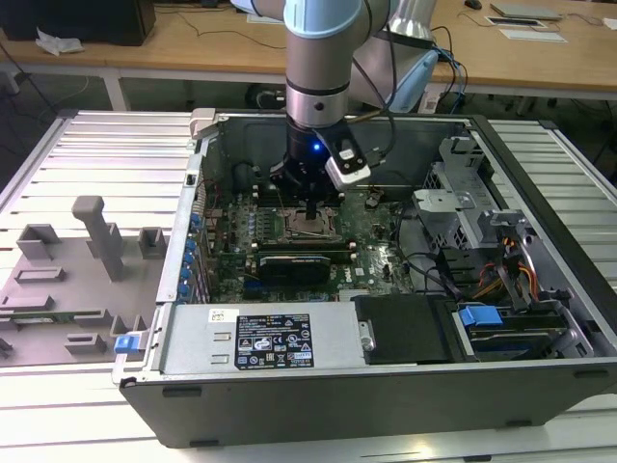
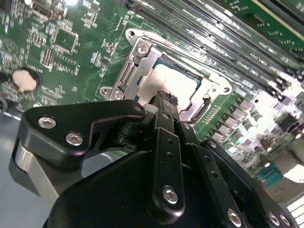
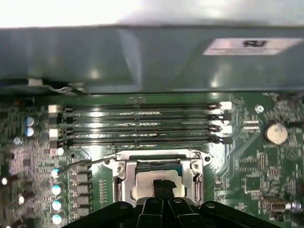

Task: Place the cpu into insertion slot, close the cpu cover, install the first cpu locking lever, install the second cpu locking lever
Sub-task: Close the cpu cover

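The fingers (image 3: pixel 160 189), pressed together, are pointing down onto the chip (image 2: pixel 173 80), which is sitting in the socket (image 2: pixel 202 108) with the metal cover (image 2: pixel 142 61) lying flat around it.

The motherboard (image 3: pixel 247 161) is green, the cpu (image 2: pixel 173 83) pale silvery-beige, the cpu cover (image 2: pixel 142 61) shiny silver-grey, the gripper (image 3: pixel 165 184) matt black, the drive tab (image 1: pixel 479 315) blue.

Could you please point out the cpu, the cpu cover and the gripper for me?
cpu (image 2: pixel 176 80): second wrist view, on its pale metal top.
cpu cover (image 2: pixel 147 64): second wrist view, on the silvery frame strip beside the chip.
gripper (image 2: pixel 166 97): second wrist view, at its fingertips.
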Controlling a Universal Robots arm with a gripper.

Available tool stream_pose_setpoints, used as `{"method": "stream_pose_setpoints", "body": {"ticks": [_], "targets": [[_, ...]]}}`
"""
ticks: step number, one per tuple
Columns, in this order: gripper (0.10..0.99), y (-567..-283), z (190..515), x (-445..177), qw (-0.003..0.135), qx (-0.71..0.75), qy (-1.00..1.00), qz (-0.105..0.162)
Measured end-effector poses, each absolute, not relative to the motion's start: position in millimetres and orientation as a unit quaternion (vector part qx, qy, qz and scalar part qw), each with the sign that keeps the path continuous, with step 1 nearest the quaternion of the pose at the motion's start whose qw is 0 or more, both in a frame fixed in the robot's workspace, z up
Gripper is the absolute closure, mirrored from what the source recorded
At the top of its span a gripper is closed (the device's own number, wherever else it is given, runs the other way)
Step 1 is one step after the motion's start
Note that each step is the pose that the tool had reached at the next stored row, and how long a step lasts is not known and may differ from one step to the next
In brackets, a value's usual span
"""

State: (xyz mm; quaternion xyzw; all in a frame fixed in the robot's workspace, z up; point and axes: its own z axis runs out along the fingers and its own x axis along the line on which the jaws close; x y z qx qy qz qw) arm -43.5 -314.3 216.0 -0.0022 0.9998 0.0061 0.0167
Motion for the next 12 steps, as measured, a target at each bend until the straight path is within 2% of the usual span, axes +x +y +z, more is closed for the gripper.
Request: {"method": "stream_pose_setpoints", "body": {"ticks": [12], "targets": [[0.980,-322.6,214.9,-63.1,0.016,-0.059,0.998,0.007]]}}
